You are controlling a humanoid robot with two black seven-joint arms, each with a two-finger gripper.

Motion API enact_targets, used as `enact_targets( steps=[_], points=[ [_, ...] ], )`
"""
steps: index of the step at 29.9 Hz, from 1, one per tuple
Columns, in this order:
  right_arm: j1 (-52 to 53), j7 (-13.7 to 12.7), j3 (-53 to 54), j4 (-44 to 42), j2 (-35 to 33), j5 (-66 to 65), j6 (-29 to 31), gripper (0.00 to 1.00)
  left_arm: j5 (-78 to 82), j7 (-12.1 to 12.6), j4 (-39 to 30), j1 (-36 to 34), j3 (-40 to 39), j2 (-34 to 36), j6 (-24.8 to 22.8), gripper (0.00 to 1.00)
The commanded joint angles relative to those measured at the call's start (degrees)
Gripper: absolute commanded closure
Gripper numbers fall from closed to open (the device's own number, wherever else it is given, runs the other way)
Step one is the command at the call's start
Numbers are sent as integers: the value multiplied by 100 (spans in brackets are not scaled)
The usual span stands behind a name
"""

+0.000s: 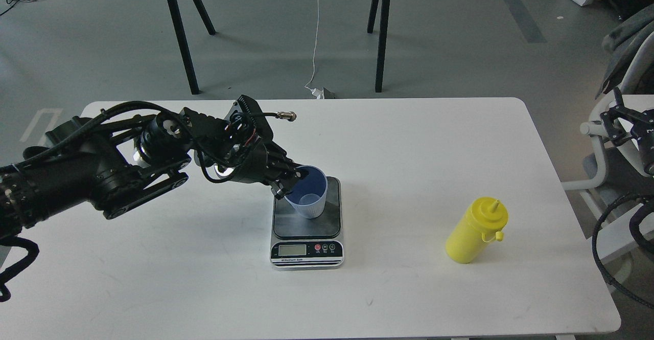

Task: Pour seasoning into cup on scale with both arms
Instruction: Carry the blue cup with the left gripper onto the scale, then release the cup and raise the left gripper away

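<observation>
The light-blue cup [308,198] stands upright on the dark plate of the scale [329,220] at the table's middle. My left gripper [289,181] is opening at the cup's left rim, with the arm reaching in from the left. The yellow seasoning bottle [476,231] stands upright on the table at the right, cap hanging at its side. My right gripper [619,120] is off the table at the far right edge, well away from the bottle; its fingers can't be told apart.
The white table [409,140] has a rounded right edge. A white frame and black cables [608,227] stand beside the table at the right. A black-legged stand [380,28] and a white cord are on the floor behind the table.
</observation>
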Motion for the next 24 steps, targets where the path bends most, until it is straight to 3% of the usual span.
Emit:
enact_targets(
  steps=[1,5,12,18,20,24],
  points=[
    [0,0,-1,-9,1,0,0,0,-21,-2,-15,16,-1,11,0,61],
    [0,0,-1,0,10,0,0,0,-99,-2,-77,34,-45,28,26,38],
    [-26,0,7,0,1,0,0,0,-739,-2,-164,-98,-185,55,26,24],
    [-193,-9,7,43,-43,0,0,0,-2909,-2,-305,-475,-546,300,-27,12],
    [-359,-9,7,297,-95,0,0,0,-3804,-2,-270,-573,-668,371,-18,4],
    [-939,-9,7,1070,-96,0,0,0,-5817,-2,-165,-590,-1020,503,-18,1]
  ],
)
